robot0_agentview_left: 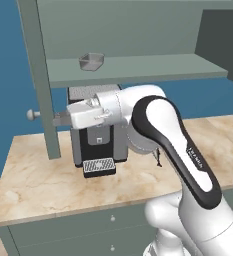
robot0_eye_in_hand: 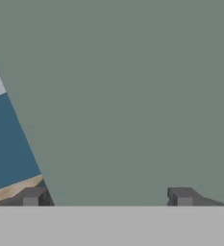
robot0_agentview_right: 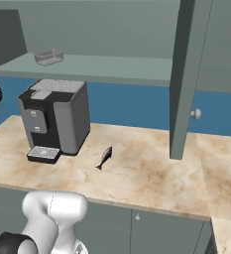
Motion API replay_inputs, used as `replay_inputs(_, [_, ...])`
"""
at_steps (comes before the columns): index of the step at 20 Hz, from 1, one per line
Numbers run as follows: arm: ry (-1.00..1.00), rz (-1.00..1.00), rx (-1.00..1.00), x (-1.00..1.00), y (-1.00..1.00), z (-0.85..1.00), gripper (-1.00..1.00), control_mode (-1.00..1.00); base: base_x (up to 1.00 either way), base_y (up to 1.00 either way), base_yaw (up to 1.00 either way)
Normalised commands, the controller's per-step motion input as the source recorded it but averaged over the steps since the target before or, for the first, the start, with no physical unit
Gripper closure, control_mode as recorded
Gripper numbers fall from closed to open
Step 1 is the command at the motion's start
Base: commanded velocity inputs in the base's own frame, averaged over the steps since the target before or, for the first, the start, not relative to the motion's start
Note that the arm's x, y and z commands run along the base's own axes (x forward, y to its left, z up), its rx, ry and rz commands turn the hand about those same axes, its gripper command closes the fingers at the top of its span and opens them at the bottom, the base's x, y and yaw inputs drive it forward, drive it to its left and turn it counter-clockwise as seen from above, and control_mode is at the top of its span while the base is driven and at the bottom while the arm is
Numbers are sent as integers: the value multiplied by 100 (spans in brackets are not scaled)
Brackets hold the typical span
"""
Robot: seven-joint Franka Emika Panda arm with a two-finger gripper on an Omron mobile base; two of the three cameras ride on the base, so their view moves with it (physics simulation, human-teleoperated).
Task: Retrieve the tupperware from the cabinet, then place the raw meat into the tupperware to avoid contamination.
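A simulated kitchen with a marble-patterned counter [robot0_agentview_left: 33,175] against a blue wall. Above it hangs a grey-green cabinet [robot0_agentview_left: 138,30] with its doors swung open, edge-on to the cameras.

In the left base view, the cabinet's shelf runs across the upper half of the frame. The tupperware [robot0_agentview_left: 91,61], a small shallow grey container, sits on that shelf at upper centre-left, near its front edge. In the right base view the same tupperware [robot0_agentview_right: 49,57] appears at upper left, on the shelf's left part.

A black and grey coffee machine [robot0_agentview_right: 55,116] stands on the counter below the shelf, left of centre in the right base view, with a grated drip tray [robot0_agentview_right: 43,154] at its foot. The raw meat [robot0_agentview_right: 104,157], a tiny dark fish, lies flat on the counter just right of the machine, near the frame's centre, apart from the machine and well below the tupperware.

In the left base view the white arm rises from the lower right and reaches left across the middle of the frame, in front of the coffee machine. The gripper [robot0_agentview_left: 58,119] sits at centre-left, right at the open cabinet door [robot0_agentview_left: 40,80], whose round pale knob [robot0_agentview_left: 33,114] shows just left of it.

In the hand view the gripper [robot0_eye_in_hand: 106,196] faces a flat grey-green door surface very close up. Its two dark fingertips [robot0_eye_in_hand: 183,196] stand wide apart at the bottom of the frame, released, with nothing between them. Blue wall and a sliver of counter show at lower left.
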Motion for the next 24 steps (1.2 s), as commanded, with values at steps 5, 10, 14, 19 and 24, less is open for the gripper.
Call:
replay_inputs(5, [0,0,0,6,6,0,-100,-100,0,0,0])
replay_inputs(10, [-2,-4,0,-21,-11,0,-100,-100,0,0,0])
replay_inputs(14, [-5,-6,0,-37,-21,0,-100,-100,0,0,0])
replay_inputs(19, [-5,-5,0,-40,-14,7,-100,-100,0,0,0])
replay_inputs(24, [-8,-6,0,-29,-32,13,-100,-100,0,0,0])
